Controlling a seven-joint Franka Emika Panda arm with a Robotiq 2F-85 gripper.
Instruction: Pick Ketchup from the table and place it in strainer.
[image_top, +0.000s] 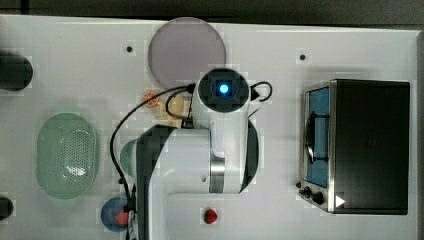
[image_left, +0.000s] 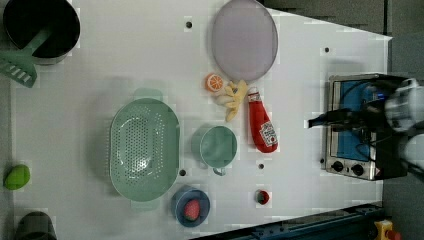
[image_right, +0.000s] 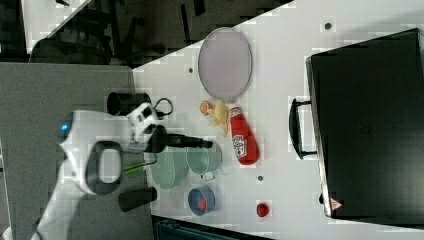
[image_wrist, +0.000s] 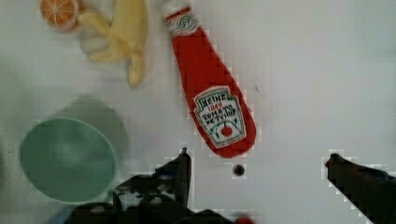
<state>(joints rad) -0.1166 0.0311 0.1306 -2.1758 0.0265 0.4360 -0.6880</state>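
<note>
Released claw (image_wrist: 257, 161), fingers wide, above white counter (image_wrist: 317, 70). Beside it: round pale-green cup (image_wrist: 67, 158); beyond: yellow banana bunch (image_wrist: 122, 35), orange slice (image_wrist: 58, 11). Just ahead: red soft Ketchup bottle (image_wrist: 210, 93), lying flat, white-capped, labelled.

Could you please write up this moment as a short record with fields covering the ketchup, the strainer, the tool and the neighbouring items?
Ketchup: lying flat on the table, cap toward the lilac plate, not held
Strainer: empty, upright, at the left view's left of the green cup
Tool: open, above the table, nothing between its fingers
Beside the cap: a yellow banana piece and an orange slice
Progress: bottle not yet grasped
</note>
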